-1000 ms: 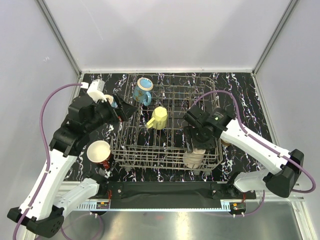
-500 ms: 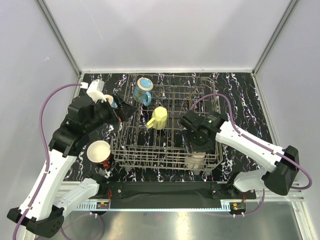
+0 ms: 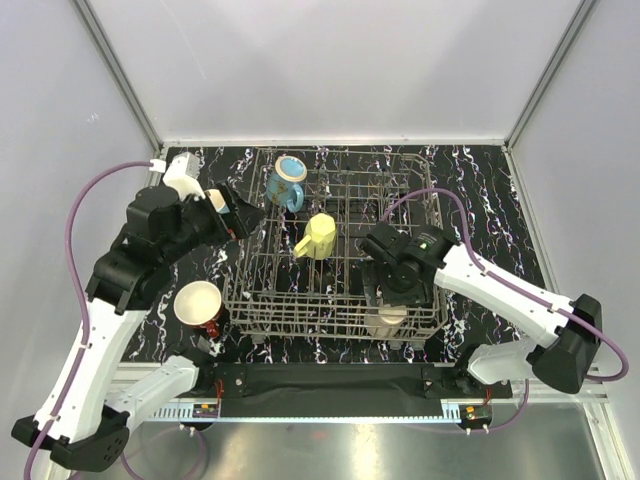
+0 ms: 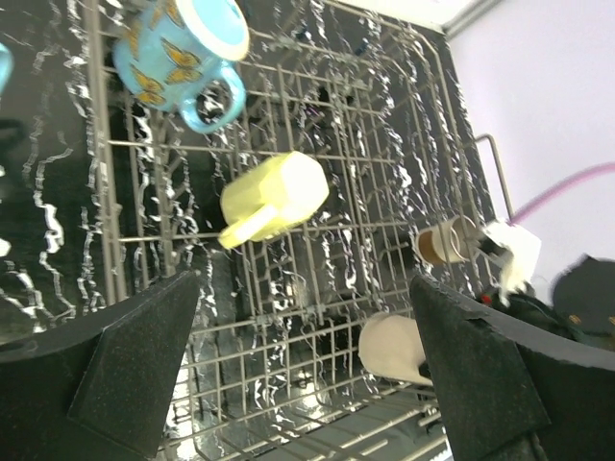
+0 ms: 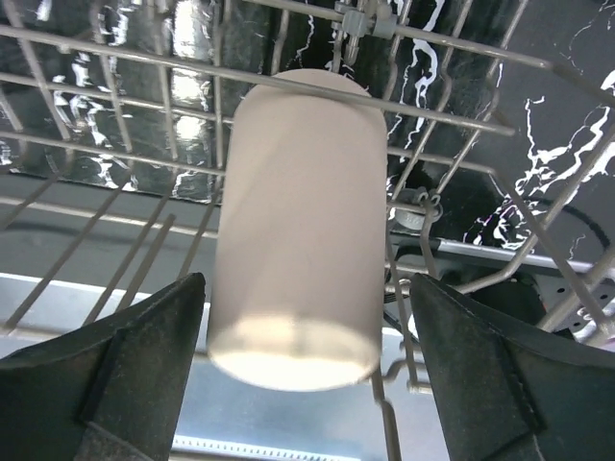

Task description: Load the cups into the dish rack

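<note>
The grey wire dish rack (image 3: 262, 300) fills the middle of the table. A light blue butterfly mug (image 3: 285, 182) lies in its back left, also in the left wrist view (image 4: 178, 48). A yellow-green mug (image 3: 315, 237) lies on its side mid-rack (image 4: 274, 197). A cream cup (image 3: 388, 320) stands tilted in the front right corner (image 5: 298, 221). My right gripper (image 3: 392, 295) is open just above it, a finger on either side with gaps (image 5: 307, 384). My left gripper (image 3: 250, 215) is open and empty over the rack's left edge (image 4: 303, 288). A red mug (image 3: 198, 305) stands on the table left of the rack.
A small cup with a brown inside (image 4: 442, 240) stands by the rack's right side, next to my right arm. The black marbled table (image 3: 490, 190) ends at white walls on three sides. Upright rack tines surround the cream cup.
My right gripper has shifted slightly left and lower over the cream cup, which stays in the front right corner. My left arm has drawn back a little toward the back left.
</note>
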`<state>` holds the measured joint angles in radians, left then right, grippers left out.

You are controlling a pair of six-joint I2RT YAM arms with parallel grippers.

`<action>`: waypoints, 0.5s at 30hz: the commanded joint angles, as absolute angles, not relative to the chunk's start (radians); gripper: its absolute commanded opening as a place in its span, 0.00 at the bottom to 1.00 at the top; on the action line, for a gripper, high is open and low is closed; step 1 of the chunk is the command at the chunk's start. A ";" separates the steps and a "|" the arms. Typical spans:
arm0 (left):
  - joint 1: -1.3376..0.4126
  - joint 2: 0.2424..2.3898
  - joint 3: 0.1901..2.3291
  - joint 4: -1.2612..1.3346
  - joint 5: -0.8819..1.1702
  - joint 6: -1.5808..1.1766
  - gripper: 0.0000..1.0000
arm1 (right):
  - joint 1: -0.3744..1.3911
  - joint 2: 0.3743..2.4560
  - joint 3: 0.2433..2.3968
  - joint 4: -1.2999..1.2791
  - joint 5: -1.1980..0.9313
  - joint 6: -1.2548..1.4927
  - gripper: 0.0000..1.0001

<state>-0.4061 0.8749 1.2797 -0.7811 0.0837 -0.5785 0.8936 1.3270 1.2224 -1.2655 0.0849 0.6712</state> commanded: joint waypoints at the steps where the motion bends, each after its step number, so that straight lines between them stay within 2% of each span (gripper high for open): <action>1: -0.397 0.914 1.373 -0.839 0.003 -0.545 0.99 | 0.899 1.255 1.288 -1.319 0.103 0.693 0.95; 10: -0.390 0.991 1.532 -0.930 -0.106 -0.520 0.99 | 0.899 1.200 1.440 -1.388 0.143 0.721 0.96; 15: -0.384 1.028 1.562 -0.957 -0.124 -0.514 0.99 | 0.899 1.167 1.451 -1.345 0.159 0.697 0.97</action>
<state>-0.3904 1.0134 1.5288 -0.9497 -0.0727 -0.5381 0.8951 1.1786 1.4200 -1.3327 0.1223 0.6998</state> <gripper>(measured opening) 0.988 0.967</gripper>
